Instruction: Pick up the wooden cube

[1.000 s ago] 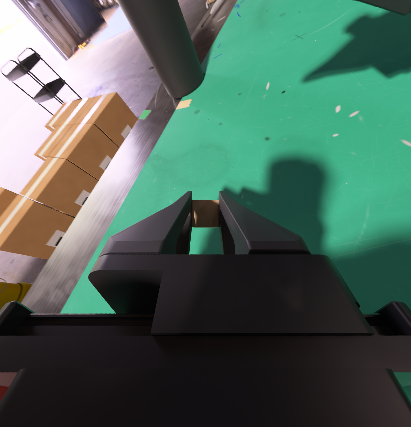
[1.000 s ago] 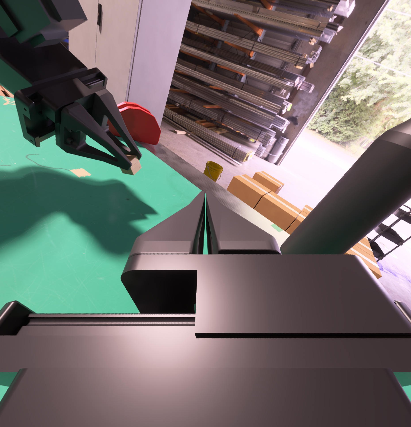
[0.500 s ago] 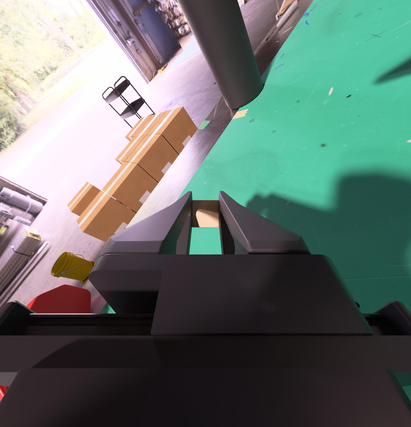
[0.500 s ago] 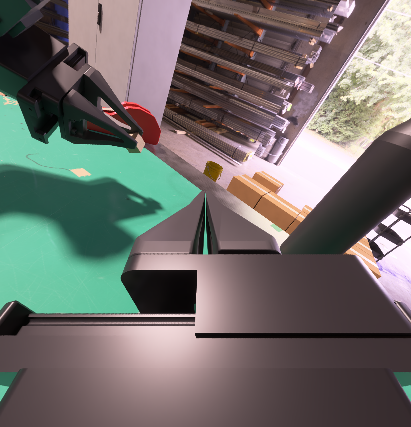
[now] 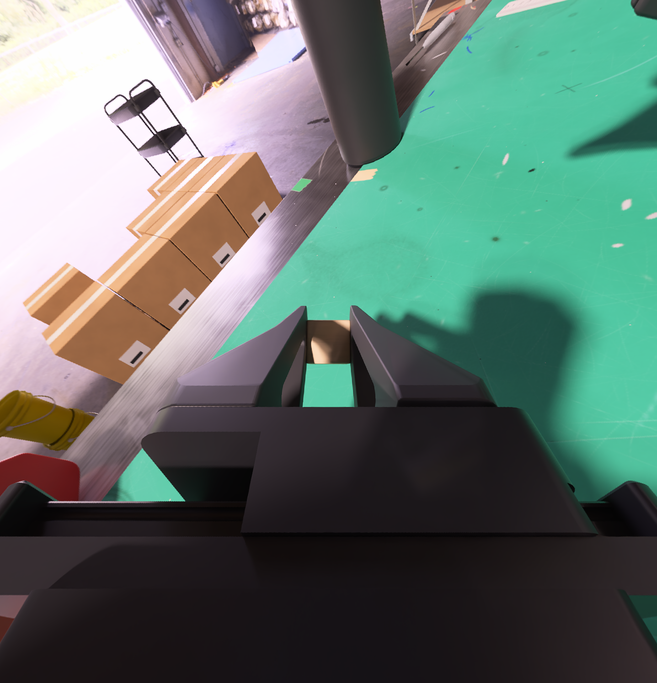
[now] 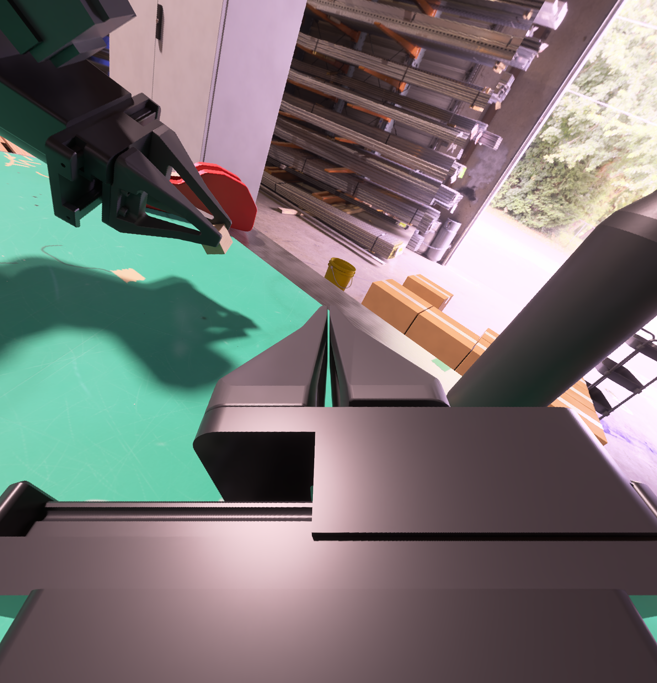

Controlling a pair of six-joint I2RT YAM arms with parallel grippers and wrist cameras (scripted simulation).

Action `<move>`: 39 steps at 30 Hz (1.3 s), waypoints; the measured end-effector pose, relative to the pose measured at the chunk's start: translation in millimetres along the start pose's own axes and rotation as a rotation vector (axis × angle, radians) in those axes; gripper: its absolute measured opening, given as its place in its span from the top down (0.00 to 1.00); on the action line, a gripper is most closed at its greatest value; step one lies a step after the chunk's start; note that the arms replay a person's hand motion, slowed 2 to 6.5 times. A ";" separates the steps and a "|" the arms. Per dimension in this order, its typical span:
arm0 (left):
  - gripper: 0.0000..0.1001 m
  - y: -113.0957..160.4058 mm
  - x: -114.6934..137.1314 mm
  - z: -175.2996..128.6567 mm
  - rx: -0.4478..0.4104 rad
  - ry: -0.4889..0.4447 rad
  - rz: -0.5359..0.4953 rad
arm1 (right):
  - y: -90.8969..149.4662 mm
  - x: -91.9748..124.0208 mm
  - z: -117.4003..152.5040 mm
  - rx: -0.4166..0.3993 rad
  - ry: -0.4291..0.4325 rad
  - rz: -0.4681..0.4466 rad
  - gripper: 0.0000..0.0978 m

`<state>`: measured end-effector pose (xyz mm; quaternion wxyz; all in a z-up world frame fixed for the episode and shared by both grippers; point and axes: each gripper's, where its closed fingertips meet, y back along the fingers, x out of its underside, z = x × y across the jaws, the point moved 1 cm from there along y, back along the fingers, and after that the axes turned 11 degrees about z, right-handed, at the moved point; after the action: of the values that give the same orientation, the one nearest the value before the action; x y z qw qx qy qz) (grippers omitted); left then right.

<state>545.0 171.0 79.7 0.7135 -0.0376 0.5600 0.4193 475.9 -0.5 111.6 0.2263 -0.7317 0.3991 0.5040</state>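
Observation:
The small wooden cube [image 5: 329, 342] sits clamped between the two dark fingers of my left gripper [image 5: 328, 325], held in the air above the green table mat [image 5: 504, 295]. In the right wrist view the same left gripper [image 6: 218, 236] shows at the upper left, tilted down, with the cube [image 6: 220, 244] at its fingertips well above the mat; its shadow falls on the mat below. My right gripper [image 6: 327, 314] is shut and empty, its fingers pressed together, near the table's edge.
A grey arm column [image 5: 351, 81] stands at the table's edge. Off the table lie cardboard boxes [image 5: 160, 273], a yellow bucket [image 5: 35, 421], a red object [image 6: 223, 199] and a black cart [image 5: 149, 122]. Metal racks [image 6: 375, 129] fill the background.
My left gripper, still holding the cube, first rose and tilted up, then dipped back down a little. The right gripper has not moved.

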 end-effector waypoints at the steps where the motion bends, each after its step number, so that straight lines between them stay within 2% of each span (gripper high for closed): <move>1: 0.81 -0.4 0.5 -0.1 0.009 0.009 0.000 | 0.0 0.0 0.0 0.000 0.000 0.000 0.99; 13: 0.81 -2.9 3.7 -1.6 0.067 0.053 0.003 | 0.1 0.2 0.1 0.000 0.005 0.002 0.99; 39: 0.81 -8.0 10.7 -12.3 0.086 -0.018 0.051 | 0.2 0.5 0.3 0.000 0.010 0.004 0.99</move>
<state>540.8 165.4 63.0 0.7085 0.0114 0.5718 0.4133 475.7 -0.6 111.0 0.2233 -0.7334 0.4019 0.5008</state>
